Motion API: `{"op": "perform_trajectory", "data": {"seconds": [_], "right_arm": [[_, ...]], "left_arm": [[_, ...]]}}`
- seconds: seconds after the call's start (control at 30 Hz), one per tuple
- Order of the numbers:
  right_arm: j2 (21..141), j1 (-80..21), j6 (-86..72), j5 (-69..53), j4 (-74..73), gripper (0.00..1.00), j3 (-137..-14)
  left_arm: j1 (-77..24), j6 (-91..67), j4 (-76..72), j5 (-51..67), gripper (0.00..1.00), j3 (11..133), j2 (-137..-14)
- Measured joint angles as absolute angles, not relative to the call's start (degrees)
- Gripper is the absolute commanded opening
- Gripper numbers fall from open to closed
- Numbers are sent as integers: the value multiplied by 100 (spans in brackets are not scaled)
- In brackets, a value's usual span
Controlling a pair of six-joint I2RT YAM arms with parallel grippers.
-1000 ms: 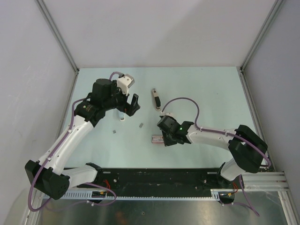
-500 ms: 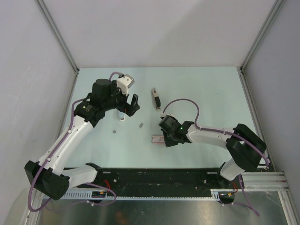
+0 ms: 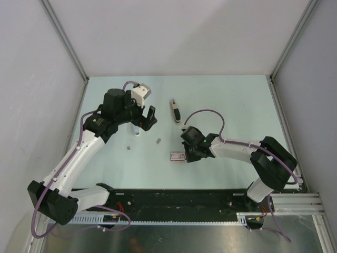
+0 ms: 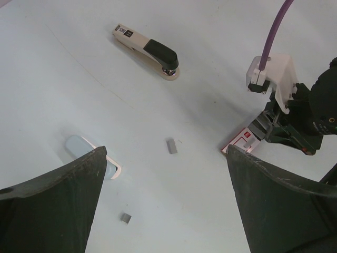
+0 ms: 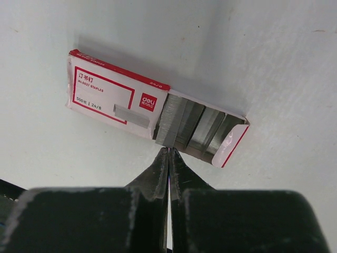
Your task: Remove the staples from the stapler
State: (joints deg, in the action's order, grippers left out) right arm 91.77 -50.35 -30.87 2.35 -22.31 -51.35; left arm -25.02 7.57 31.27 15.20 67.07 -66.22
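The stapler [image 3: 175,111] [image 4: 147,50], grey-beige with a black top, lies closed on the table at the back middle, apart from both grippers. Two short grey staples strips [image 3: 159,140] [image 3: 128,149] lie loose on the table, seen under my left gripper as strips [image 4: 172,146] [image 4: 126,217]. My left gripper [image 3: 143,119] [image 4: 166,150] hangs open above them, holding nothing. My right gripper [image 3: 185,154] [image 5: 168,149] is shut, its tips against the edge of a staple block [image 5: 172,122] in the open box. Another grey strip [image 5: 131,114] lies on the box lid.
A pink-and-white staple box [image 3: 177,156] [image 5: 113,95] [image 4: 245,140] lies with its tray pulled out, rows of staples showing. A small white and pale-blue object [image 3: 137,132] [image 4: 87,150] sits beside the left finger. Metal frame posts stand along both sides.
The right wrist has barely moved, staying close by the box. The left arm has not moved.
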Motion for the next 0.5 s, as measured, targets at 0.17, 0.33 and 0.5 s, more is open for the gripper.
{"op": "perform_trajectory", "data": {"seconds": [0.17,0.33,0.5], "right_arm": [[9229,-5011,-3074,200,-2196,0,-5137],[9238,-4969,-3030,158,-2193,0,-5140],[9253,-4917,-2991,80,-2193,0,-5142]], "left_arm": [[-2521,757,3127,1520,99,6705,-6622],[-2545,760,3129,1518,100,6683,-6619],[-2556,760,3151,1518,100,6632,-6619]]}}
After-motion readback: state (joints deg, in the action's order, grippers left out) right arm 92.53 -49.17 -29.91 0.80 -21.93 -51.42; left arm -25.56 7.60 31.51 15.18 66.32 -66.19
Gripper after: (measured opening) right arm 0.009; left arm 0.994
